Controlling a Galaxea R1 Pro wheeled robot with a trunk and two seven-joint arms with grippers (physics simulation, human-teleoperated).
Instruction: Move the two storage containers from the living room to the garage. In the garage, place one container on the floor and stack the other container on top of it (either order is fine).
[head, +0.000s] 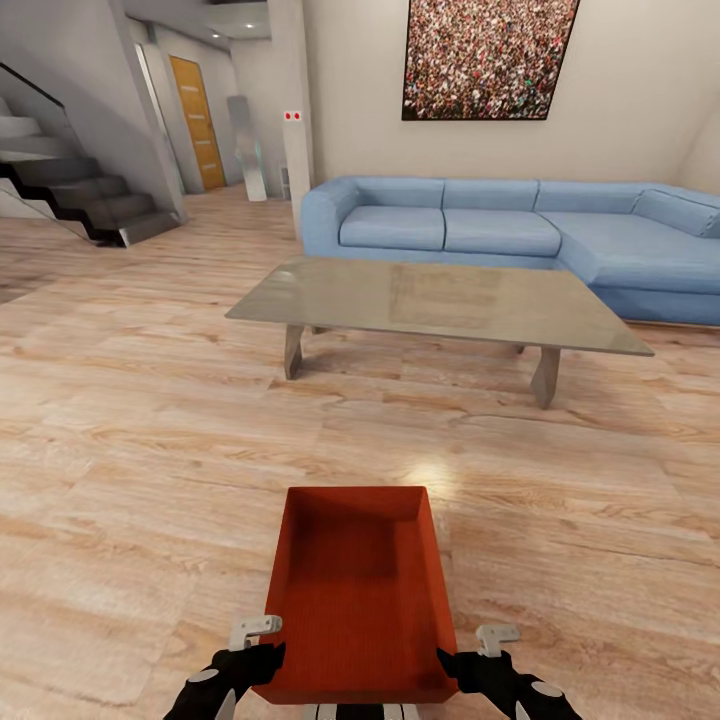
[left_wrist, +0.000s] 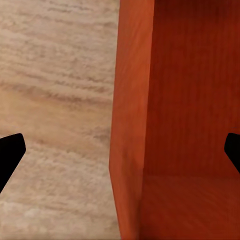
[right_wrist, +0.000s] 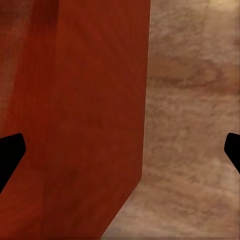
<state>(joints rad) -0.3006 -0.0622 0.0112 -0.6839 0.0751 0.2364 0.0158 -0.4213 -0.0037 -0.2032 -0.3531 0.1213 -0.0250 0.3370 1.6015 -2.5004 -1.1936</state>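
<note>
One orange-red storage container (head: 355, 590) sits low in front of me over the living room's wood plank floor (head: 150, 450), its open top facing up and nothing inside. My left gripper (head: 252, 662) is at its near left corner and my right gripper (head: 472, 668) at its near right corner. In the left wrist view the left gripper (left_wrist: 120, 152) is open wide, straddling the container's side wall (left_wrist: 132, 100). In the right wrist view the right gripper (right_wrist: 120, 152) is likewise open, with the container's wall (right_wrist: 85, 100) between its fingers. The garage is out of view.
A grey low table (head: 300, 305) stands ahead, with the blue corner sofa (head: 500, 230) behind it. Dark stairs (head: 80, 195) rise at the far left. A hallway with an orange-brown door (head: 197, 120) opens at the back left. Open wood flooring lies to the left of the table.
</note>
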